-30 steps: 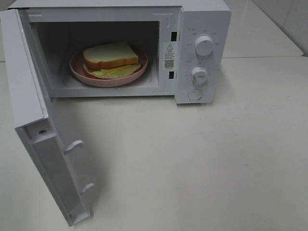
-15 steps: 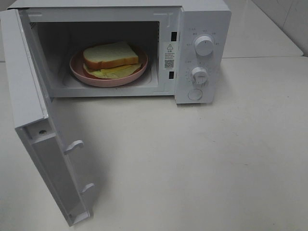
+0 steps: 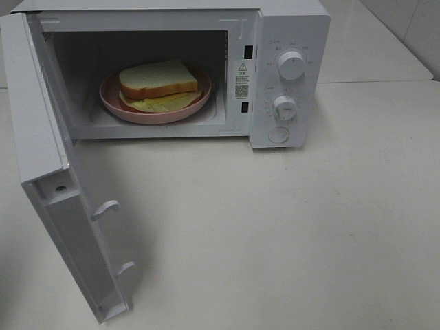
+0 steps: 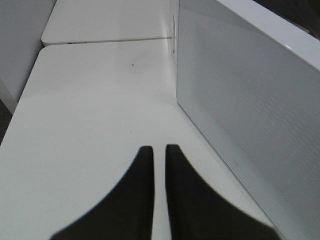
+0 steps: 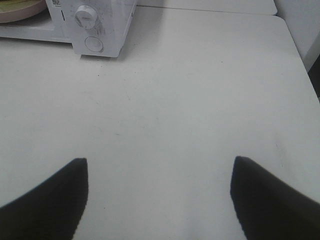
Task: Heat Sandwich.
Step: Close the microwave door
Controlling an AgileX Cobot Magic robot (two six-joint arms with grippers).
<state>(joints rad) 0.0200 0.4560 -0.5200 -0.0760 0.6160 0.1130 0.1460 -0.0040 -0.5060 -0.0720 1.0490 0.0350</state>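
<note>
Sandwich [image 3: 159, 84] lies on the pink plate [image 3: 117, 108] inside the open microwave [image 3: 289, 27]. Only the high camera shows it whole, and that view shows neither arm. The left end effector [image 4: 159, 150] hangs clenched, fingers nearly touching, over the counter [image 4: 90, 100] beside the door [image 4: 240, 90]. The right end effector [image 5: 159, 167] is released, well apart from the sandwich.

Microwave [image 3: 289, 75]: top cut by the picture's edge; print on its sticker [image 3: 242, 79] and around the dials [image 3: 291, 65] too small to read. Sandwich [image 3: 158, 81] covers the plate's [image 3: 113, 100] middle; its lower layers show only at their edges. Left tool [image 4: 159, 148] and right tool [image 5: 159, 162]: fingers cropped at the base in the wrist views.
</note>
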